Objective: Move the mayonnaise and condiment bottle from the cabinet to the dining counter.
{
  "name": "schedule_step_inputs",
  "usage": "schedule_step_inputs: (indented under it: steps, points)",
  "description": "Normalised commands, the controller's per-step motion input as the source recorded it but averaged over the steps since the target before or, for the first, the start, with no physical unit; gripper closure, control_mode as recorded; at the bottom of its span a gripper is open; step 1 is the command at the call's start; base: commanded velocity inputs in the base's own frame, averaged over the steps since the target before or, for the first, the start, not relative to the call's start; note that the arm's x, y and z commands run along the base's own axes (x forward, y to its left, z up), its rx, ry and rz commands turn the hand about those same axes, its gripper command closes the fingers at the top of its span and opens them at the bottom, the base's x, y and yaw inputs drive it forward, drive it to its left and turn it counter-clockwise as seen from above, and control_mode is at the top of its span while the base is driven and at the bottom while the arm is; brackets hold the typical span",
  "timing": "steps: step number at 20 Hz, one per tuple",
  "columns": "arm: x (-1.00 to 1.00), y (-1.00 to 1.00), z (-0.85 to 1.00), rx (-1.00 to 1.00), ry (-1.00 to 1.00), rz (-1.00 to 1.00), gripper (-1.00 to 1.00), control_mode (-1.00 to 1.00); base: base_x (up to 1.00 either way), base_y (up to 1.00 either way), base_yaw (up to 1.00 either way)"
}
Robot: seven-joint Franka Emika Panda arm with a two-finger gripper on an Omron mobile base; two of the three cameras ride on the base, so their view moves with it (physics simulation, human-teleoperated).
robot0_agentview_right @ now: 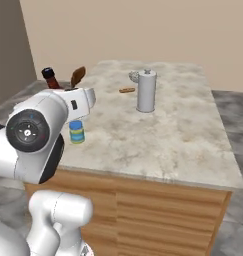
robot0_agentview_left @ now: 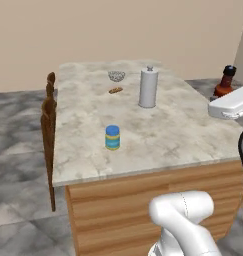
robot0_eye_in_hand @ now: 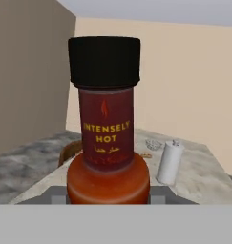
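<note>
The slim reddish-brown, black-capped condiment bottle [robot0_eye_in_hand: 107, 138] is held upright in the tool [robot0_eye_in_hand: 108, 193], presumably to keep it steady for carrying. The blue-lidded mayonnaise jar [robot0_agentview_left: 112, 137] is seen at centre frame, set on the beige marble dining counter [robot0_agentview_left: 183, 135].

- Dining counter [robot0_agentview_left: 158, 135]: marble top
- Mayonnaise [robot0_agentview_left: 112, 137]: near front-left edge
- Grey cylinder [robot0_agentview_left: 148, 87]: toward far edge
- Small brown item [robot0_agentview_left: 115, 90] and metallic object [robot0_agentview_left: 116, 76]: far edge

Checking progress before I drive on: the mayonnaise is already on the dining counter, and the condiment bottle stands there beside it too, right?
Half right. The mayonnaise stands on the dining counter, but the condiment bottle is held in the gripper, as the hand view shows.
</note>
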Motion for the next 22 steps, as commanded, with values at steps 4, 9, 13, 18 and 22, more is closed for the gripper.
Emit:
schedule_step_inputs:
  steps: [4,9,13,18,22]
  points:
    - [0.0,0.0,0.0,0.0,0.0,0.0,1.0,1.0,0.54,0.21,-0.35]
    - [0.0,0.0,0.0,0.0,0.0,0.0,1.0,1.0,0.32,0.3,-0.22]
    - [0.0,0.0,0.0,0.0,0.0,0.0,1.0,1.0,0.07,0.36,-0.05]
    - [0.0,0.0,0.0,0.0,0.0,0.0,1.0,1.0,0.04,0.15,0.0]
    - [0.0,0.0,0.0,0.0,0.0,0.0,1.0,1.0,0.0,0.0,0.0]
